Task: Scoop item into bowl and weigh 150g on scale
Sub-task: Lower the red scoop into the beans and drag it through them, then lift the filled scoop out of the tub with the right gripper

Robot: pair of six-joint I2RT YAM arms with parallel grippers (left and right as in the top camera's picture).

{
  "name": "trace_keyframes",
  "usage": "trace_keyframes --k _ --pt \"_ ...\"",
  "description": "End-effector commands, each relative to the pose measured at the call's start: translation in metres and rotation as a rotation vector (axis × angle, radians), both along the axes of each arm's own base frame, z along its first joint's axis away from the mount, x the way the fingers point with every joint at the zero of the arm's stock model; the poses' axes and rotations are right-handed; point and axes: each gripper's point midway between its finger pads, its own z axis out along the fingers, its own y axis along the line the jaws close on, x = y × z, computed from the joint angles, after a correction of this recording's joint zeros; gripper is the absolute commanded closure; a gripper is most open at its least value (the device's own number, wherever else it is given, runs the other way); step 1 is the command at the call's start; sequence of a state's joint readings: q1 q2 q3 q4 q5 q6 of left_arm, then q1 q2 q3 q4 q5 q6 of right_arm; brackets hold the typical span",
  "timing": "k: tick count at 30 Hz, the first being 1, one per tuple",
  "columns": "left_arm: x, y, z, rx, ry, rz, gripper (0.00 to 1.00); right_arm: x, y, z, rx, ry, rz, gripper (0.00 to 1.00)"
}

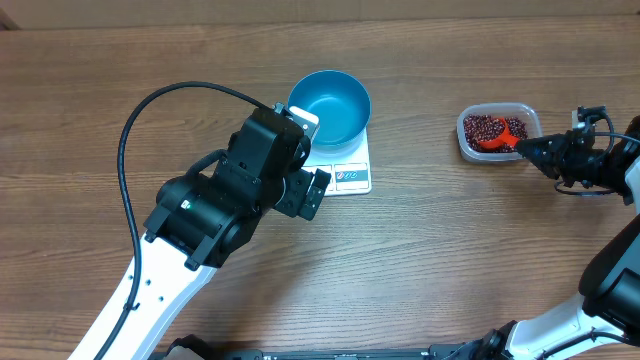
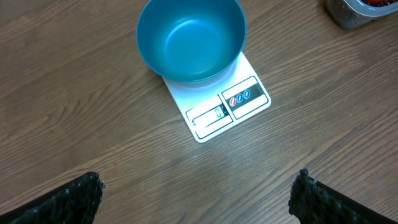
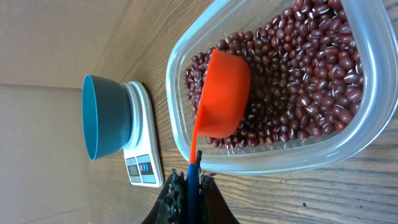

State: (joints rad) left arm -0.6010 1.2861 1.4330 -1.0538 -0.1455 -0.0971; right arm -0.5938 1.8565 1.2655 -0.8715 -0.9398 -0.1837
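**Operator:** Report the status of the right gripper (image 3: 191, 180).

**Technician:** Clenched. In the right wrist view, at the bottom centre of the frame, its fingers are pressed together on the thin handle of the red scoop (image 3: 224, 93). The cup of the scoop lies on the beans (image 3: 298, 74), in the left half of the clear tub (image 3: 180, 74).

**Operator:** Report the location of the beans.

**Technician:** All visible beans are inside the clear tub. In the overhead view the tub is at the right of the frame, upper half, well apart from the scale (image 1: 350, 175). The beans form a loose layer across the tub floor. Whether the scoop holds any beans cannot be told.

**Operator:** Report the status of the left gripper (image 2: 196, 199).

**Technician:** Released. In the left wrist view one dark finger is at the lower left corner and the other at the lower right corner. Only bare table (image 2: 74, 93) lies between them, and they touch nothing.

**Operator:** Report the position of the blue bowl (image 2: 189, 40).

**Technician:** Upright on the scale. In the left wrist view it is at top centre and covers the upper part of the white platform. The display and label panels show along the lower edge of the scale, just below the bowl. The inner surface of the bowl shows plain blue.

**Operator:** Where is the left arm relative to the scale?

**Technician:** In the overhead view it enters from the lower left of the frame. Its wrist overlaps the left edge of the scale and the lower left of the bowl rim. Contact cannot be determined from that view.
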Motion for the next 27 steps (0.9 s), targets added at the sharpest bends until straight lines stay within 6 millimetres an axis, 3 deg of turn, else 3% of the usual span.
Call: trace_keyframes --k 1,27 --pt "0.002 0.000 0.001 0.002 -0.002 -0.010 0.00 -0.001 0.005 0.003 0.041 -0.013 0.006 0.96" --pt "0.002 0.000 0.001 0.002 -0.002 -0.010 0.00 -0.014 -0.006 0.013 0.106 -0.049 -0.009 0.96"
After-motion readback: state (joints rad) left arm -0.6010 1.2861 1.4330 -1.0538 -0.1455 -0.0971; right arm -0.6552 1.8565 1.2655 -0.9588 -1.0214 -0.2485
